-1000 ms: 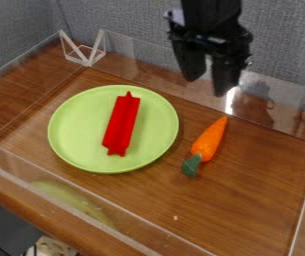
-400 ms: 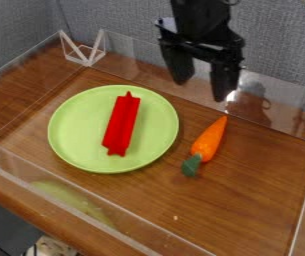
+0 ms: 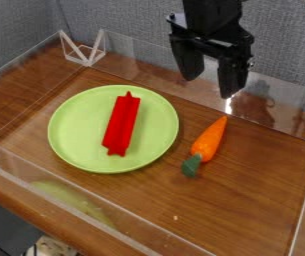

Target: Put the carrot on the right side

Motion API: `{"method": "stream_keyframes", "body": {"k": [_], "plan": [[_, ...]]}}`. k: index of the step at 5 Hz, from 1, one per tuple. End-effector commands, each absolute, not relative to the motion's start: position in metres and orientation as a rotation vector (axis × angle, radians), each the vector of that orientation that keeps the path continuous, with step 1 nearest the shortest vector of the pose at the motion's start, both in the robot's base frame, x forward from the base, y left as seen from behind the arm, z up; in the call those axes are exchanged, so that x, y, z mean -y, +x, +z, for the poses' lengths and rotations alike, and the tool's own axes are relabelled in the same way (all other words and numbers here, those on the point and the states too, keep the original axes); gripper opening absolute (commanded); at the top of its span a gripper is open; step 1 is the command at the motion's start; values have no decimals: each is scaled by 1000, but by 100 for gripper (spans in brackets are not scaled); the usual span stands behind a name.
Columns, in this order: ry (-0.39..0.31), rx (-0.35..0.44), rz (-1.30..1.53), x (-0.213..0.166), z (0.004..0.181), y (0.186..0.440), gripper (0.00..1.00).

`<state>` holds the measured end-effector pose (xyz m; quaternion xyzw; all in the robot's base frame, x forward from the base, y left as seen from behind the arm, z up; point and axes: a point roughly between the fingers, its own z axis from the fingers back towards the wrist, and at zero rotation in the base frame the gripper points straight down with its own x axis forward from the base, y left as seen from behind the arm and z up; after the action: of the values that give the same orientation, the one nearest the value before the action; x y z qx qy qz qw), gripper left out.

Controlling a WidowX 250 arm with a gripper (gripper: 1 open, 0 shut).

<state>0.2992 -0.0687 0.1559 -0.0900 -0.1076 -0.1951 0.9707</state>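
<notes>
The carrot [image 3: 207, 144] is small and orange with a dark green stem end. It lies on the wooden table just right of the lime-green plate [image 3: 75, 133], stem toward the front. My gripper [image 3: 211, 79] hangs above and behind the carrot, apart from it. Its two dark fingers stand open with nothing between them.
A red rectangular bar [image 3: 121, 122] lies on the plate. A clear corner brace [image 3: 83, 46] sits at the back left. Clear walls [image 3: 296, 102] enclose the table, and bare wood lies to the right of the carrot.
The gripper's fingers have spread from shut to open. The hand has stayed over the same spot and the carrot has not moved.
</notes>
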Motion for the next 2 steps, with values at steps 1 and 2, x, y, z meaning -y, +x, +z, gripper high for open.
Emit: {"method": "stream_keyframes", "body": {"k": [1, 2], "plan": [[-171, 277, -417, 63, 171, 308, 100], [-158, 288, -346, 46, 168, 311, 100]]}}
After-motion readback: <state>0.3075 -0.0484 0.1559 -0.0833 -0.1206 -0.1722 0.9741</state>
